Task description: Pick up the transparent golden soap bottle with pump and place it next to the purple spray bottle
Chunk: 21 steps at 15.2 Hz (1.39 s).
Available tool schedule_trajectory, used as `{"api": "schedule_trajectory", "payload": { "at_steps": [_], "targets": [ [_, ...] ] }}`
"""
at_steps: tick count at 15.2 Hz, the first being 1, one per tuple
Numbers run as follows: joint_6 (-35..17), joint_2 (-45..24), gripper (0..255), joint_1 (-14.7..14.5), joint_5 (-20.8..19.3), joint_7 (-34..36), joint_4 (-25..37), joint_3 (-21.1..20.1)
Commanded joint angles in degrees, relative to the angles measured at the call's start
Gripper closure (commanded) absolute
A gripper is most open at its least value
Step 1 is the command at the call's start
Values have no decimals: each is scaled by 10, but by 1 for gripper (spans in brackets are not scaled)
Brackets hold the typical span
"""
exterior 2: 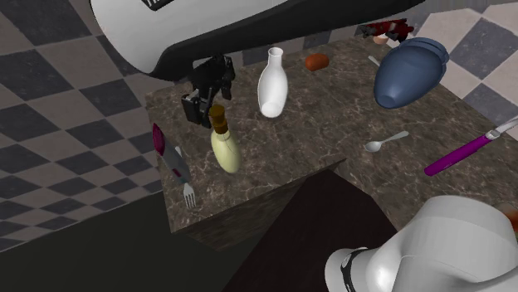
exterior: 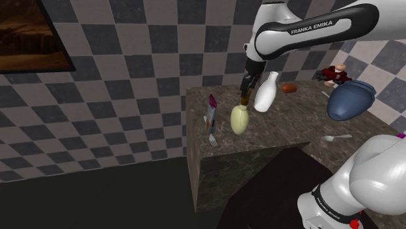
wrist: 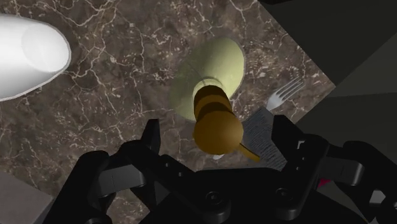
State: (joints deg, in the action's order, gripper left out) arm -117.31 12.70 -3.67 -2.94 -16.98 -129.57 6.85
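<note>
The soap bottle (exterior: 239, 120) (exterior 2: 226, 149) has a pale yellow-green body and a golden-brown pump, and it stands upright near the stone counter's (exterior: 273, 146) edge. In the wrist view the pump head (wrist: 217, 124) sits between my black fingers, which do not touch it. My gripper (exterior: 246, 88) (exterior 2: 204, 101) (wrist: 216, 137) hangs open just above the bottle, around the pump. The purple spray bottle (exterior: 211, 107) (exterior 2: 163, 149), purple and grey, stands at the counter's edge, on the shoulder view's left of the soap bottle.
A fork (exterior: 212, 138) (exterior 2: 189, 196) (wrist: 284, 94) lies by the spray bottle. A white vase (exterior: 267, 91) (exterior 2: 272, 83) (wrist: 25, 54) stands close behind the soap bottle. Farther off are a blue vessel (exterior: 350, 101) (exterior 2: 408, 73), a spoon (exterior: 338, 137) (exterior 2: 386, 143) and a purple-handled utensil (exterior 2: 465, 153).
</note>
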Motion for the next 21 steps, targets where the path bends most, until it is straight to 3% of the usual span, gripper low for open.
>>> {"api": "schedule_trajectory", "payload": {
  "at_steps": [1, 11, 12, 21],
  "targets": [
    [-17, -8, 0, 0, 1, 0, -9, 0],
    [-37, -16, 0, 0, 1, 0, -21, 1],
    [-37, -16, 255, 0, 1, 0, -21, 1],
    [-37, -16, 255, 0, 1, 0, -21, 1]
  ]
}}
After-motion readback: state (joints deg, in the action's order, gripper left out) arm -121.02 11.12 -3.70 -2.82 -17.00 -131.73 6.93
